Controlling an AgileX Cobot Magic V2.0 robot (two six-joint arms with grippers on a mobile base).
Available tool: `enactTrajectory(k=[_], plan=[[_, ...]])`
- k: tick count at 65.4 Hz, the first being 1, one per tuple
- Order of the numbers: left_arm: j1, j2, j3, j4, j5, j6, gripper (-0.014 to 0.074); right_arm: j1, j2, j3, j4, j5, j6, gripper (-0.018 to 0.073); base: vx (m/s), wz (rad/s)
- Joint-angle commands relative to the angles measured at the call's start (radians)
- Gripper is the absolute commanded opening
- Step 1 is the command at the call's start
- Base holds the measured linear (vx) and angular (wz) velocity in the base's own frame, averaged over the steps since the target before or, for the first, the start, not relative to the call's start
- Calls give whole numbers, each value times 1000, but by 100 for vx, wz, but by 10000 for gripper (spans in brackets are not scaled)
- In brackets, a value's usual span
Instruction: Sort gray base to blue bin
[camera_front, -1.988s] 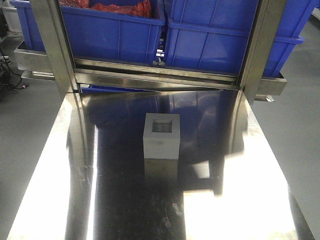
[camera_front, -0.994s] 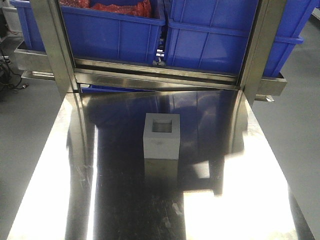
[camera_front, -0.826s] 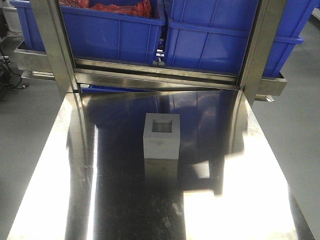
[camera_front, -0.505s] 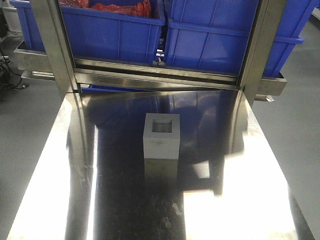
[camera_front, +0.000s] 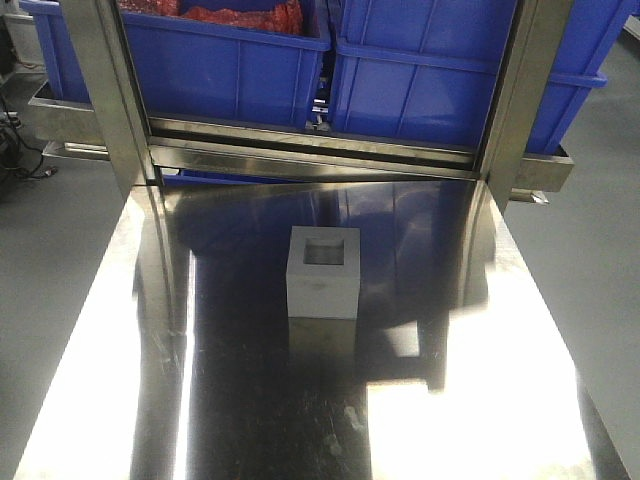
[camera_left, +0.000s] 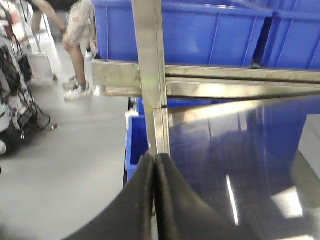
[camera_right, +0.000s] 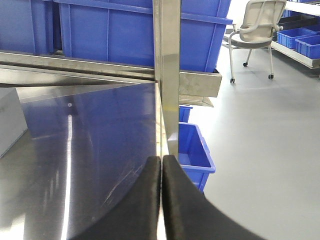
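The gray base (camera_front: 323, 272) stands upright in the middle of the steel table (camera_front: 470, 400), its square recess facing up. Its side also shows at the left edge of the right wrist view (camera_right: 10, 122). Two large blue bins stand side by side on the shelf behind the table: the left blue bin (camera_front: 225, 70) holds red items, and the inside of the right blue bin (camera_front: 430, 85) is hidden. My left gripper (camera_left: 154, 157) is shut and empty at the table's left edge. My right gripper (camera_right: 161, 158) is shut and empty at the table's right edge. Neither gripper shows in the front view.
Two steel uprights (camera_front: 100, 90) (camera_front: 520, 100) and a crossbar (camera_front: 310, 150) frame the shelf between the table and the bins. Small blue bins sit on the floor at the left (camera_left: 136, 145) and right (camera_right: 192, 150). A person (camera_left: 80, 45) and a chair (camera_right: 255, 30) stand beyond.
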Motion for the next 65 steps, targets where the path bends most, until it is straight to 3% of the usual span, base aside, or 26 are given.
enactTrajectory(k=[1, 15, 21, 27, 39, 44, 65], plan=[[-3, 103, -101, -6, -45, 0, -6, 0, 1, 1, -7, -75, -8, -5, 0, 0], [-3, 180, -153, 0, -47, 0, 1, 0, 1, 1, -7, -75, -8, -5, 0, 0], [-3, 180, -153, 0, -41, 17, 61, 0, 1, 1, -7, -75, -8, -5, 0, 0], [-3, 180, -153, 0, -40, 21, 190, 0, 1, 1, -7, -75, -8, -5, 0, 0], [-3, 180, -152, -11, -34, 21, 610, 0, 1, 1, -7, -75, -8, -5, 0, 0], [-3, 180, -152, -11, -23, 21, 729, 0, 1, 1, -7, -75, -8, -5, 0, 0], [-3, 180, -152, -10, -22, 21, 669, 0, 1, 1, -7, -75, -8, -5, 0, 0]])
